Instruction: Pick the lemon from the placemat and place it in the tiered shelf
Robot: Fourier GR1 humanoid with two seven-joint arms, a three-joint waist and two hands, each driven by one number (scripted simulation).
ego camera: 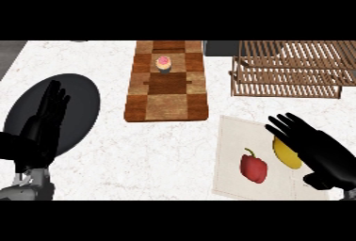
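The bench (139,160) was white. Far above the mat (233,141) stood the shelf (292,68). Left of the mat lay a checked cutting board, and further left the left robot hand (43,120) rested open. Over the mat the right robot hand (316,150) spread open above the lemon (285,154), holding nothing. A pepper (254,167) lay beside the lemon.

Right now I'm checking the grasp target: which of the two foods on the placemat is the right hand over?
The yellow lemon, at the placemat's right side; the right hand partly covers it. The red bell pepper lies uncovered to its left.
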